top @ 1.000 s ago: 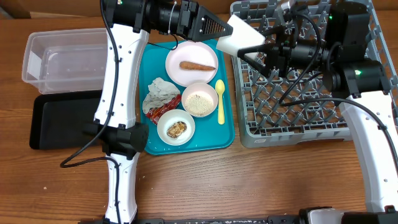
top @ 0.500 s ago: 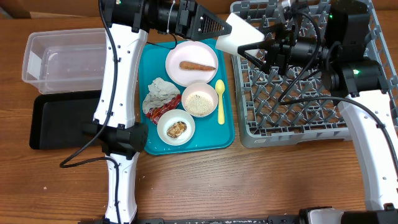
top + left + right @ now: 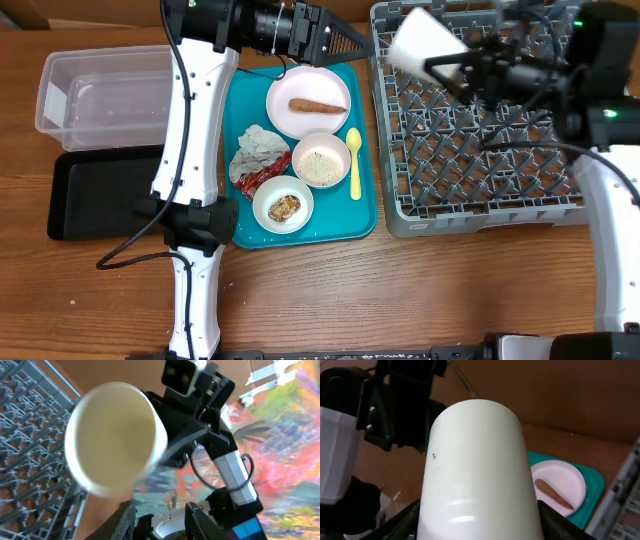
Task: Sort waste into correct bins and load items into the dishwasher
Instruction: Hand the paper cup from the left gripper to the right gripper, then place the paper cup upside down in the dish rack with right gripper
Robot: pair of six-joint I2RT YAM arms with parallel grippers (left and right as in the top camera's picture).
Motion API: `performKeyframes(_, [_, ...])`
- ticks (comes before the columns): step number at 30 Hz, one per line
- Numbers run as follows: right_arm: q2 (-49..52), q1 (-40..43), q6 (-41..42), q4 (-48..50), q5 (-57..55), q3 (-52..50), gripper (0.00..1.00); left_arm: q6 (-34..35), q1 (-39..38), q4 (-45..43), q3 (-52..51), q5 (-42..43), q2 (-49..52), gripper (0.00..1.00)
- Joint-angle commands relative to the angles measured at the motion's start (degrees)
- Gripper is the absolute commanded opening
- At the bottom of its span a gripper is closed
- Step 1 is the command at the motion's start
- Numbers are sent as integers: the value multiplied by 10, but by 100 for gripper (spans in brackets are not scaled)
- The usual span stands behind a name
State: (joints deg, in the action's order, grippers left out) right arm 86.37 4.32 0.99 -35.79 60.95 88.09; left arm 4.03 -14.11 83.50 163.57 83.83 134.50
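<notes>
1. Your right end effector [image 3: 480, 527] is clamped on the small white cup [image 3: 477, 460]. Its wrist view shows only the cup's outer wall, with one finger on each side.
2. The overhead view alone places the cup. It is held in the air, lying sideways, over the far-left corner of the grey dish rack [image 3: 480, 150], which sits by the far-right corner of the worktop [image 3: 400, 290].
3. Only the left wrist view looks into the cup's mouth, showing a bare cream interior.
4. Your left end effector [image 3: 160, 522] has its fingers spread with nothing between them. It faces the cup from above the far edge of the teal tray [image 3: 365, 215].
5. On that tray, mid-worktop:
   - the pink plate [image 3: 285, 90] carries the brown stick [image 3: 318, 105];
   - one bowl [image 3: 300, 150] holds rice grains [image 3: 320, 167];
   - another bowl [image 3: 262, 200] holds a brown lump [image 3: 285, 207];
   - the napkin [image 3: 258, 148], wrapper [image 3: 258, 178] and yellow spoon [image 3: 354, 160] lie beside them.
6. In the overhead view the left arm [image 3: 185, 120] hides the strip between the tray and the two bins by the left edge, the clear tub [image 3: 50, 90] and the black tray [image 3: 100, 195].
</notes>
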Motion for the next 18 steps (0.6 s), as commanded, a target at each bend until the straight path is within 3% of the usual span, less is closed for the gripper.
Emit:
performKeyframes(1, [-17,37,7,-35,-21,4,47,-11,11,-9,8,-32,-5,37])
performKeyframes(4, [-17,53,7,-99,-91,4,46,-11,18,-15,8,-82,-5,37])
performKeyframes(8, [-21,48,24,-209,-229,20,46,-11,23,-12,8,-214,-5,37])
performKeyframes(18, [-14,-40,127,-434,-537,58,46,-11,13,25,8,-535,-5,36])
